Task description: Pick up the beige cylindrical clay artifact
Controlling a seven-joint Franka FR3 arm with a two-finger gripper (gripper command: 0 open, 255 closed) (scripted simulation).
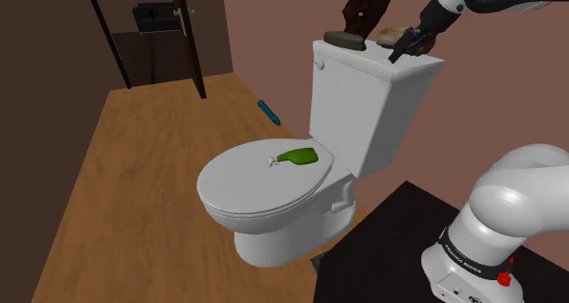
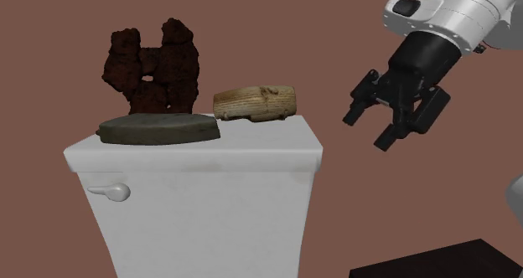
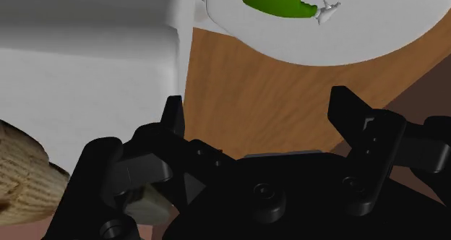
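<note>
**Step in hand: approach.** The gripper [image 2: 373,130] hangs just off the end of the toilet's tank lid [image 2: 277,155]. It is wide open, empty and slanted downward. The beige cylindrical artifact [image 2: 254,103] lies on its side on the tank lid, at the end nearest the gripper. Its far end is just beside a dark brown jagged piece [image 2: 151,67], which stands behind a grey oval object [image 2: 159,131].

1. Raise the gripper above lid level before moving inward — its tips look about level with the lid's edge and could strike it.
2. Turn the wrist so the 2 fingers straddle the artifact across its width, not end to end. A cylinder clamped lengthwise is likely to slip.
3. Descend over the middle of the body, clear of the grey oval object.
4. Close gently — the ribbed surface may be brittle.
5. Lift straight up.

The green spray bottle [image 1: 299,157] on the toilet lid [image 1: 239,187] is well apart and needs no attention.
</note>
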